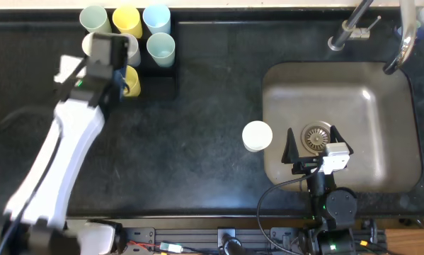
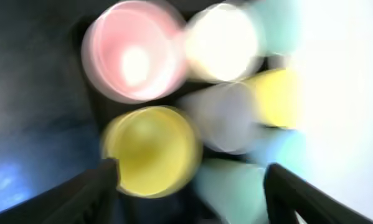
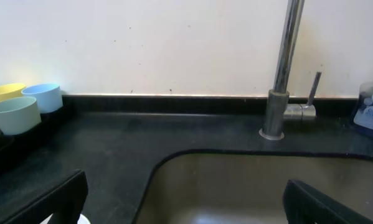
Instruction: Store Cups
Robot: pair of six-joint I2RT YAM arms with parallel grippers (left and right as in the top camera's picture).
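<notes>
While I am looking on, left tool (image 2: 192,171): hanging over the rack, fingers spread wide and gripping nothing.
Rack (image 1: 162,83): sitting dark on the worktop (image 1: 197,163) at its far left corner, carrying cups packed close together.
Back of the rack: pale green cup (image 1: 95,19) and blue cup (image 1: 156,18) standing along the wall side, teal cup (image 1: 161,48) standing just in front of the blue one.
Under the left tool: pink cup (image 2: 133,59) and yellow cup (image 2: 150,149) showing side by side, both blurred, mouths facing up.
White cup (image 1: 257,136): standing alone on the worktop, right at the sink's left rim, well apart from the rack.
Right tool (image 3: 186,202): hovering over the sink (image 1: 367,113) near the drain, fingers parted and holding nothing.
Tap (image 3: 284,74): rising behind the sink by the wall.
</notes>
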